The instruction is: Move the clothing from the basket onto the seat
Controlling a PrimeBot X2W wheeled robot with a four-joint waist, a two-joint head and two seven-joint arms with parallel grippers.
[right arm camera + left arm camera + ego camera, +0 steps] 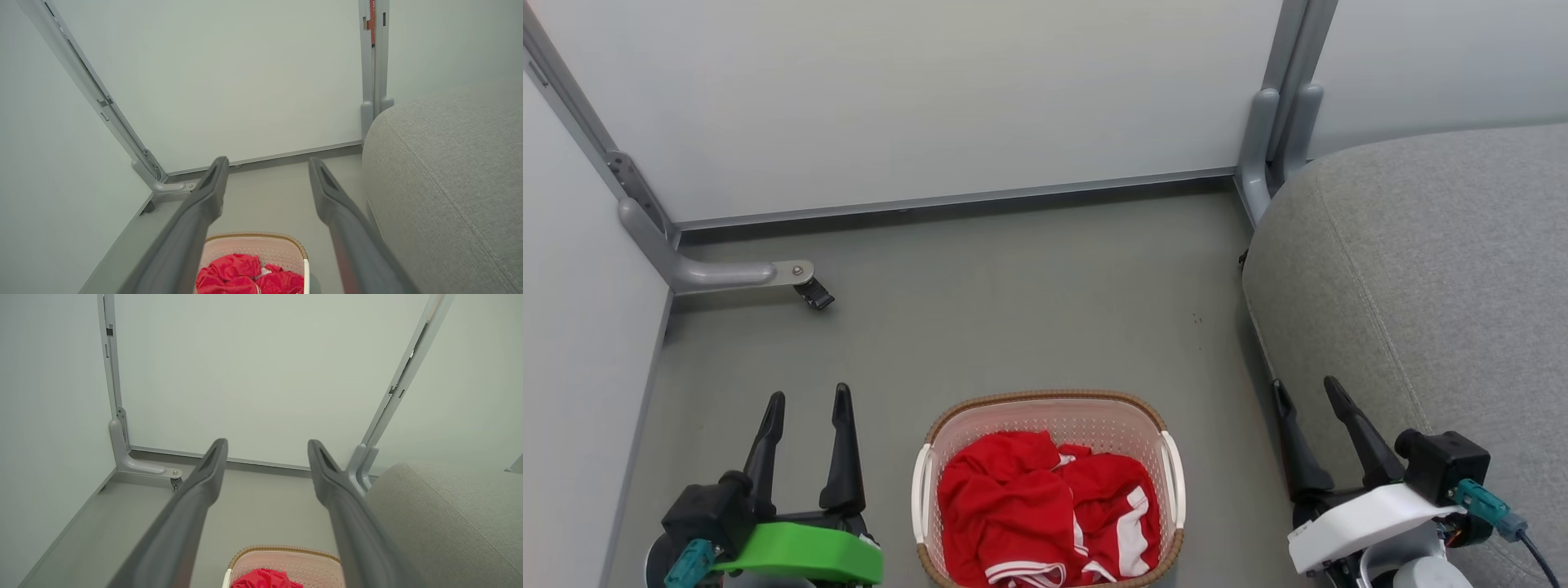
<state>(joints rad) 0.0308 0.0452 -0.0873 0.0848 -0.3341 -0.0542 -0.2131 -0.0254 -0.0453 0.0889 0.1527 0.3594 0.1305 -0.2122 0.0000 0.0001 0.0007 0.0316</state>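
Bright red clothing with white stripes lies crumpled in the cream basket with a brown rim, on the floor at the head view's bottom centre. The grey seat fills the right side. My left gripper stands open to the left of the basket, holding nothing. My right gripper stands open to the basket's right, beside the seat's edge, holding nothing. In the left wrist view the open gripper shows with the basket, clothing and seat. The right wrist view shows its open gripper, basket, clothing and seat.
Pale partition walls close off the back and left. A grey metal foot with a black caster juts onto the floor at the left, and a grey post stands beside the seat. Grey floor stretches beyond the basket.
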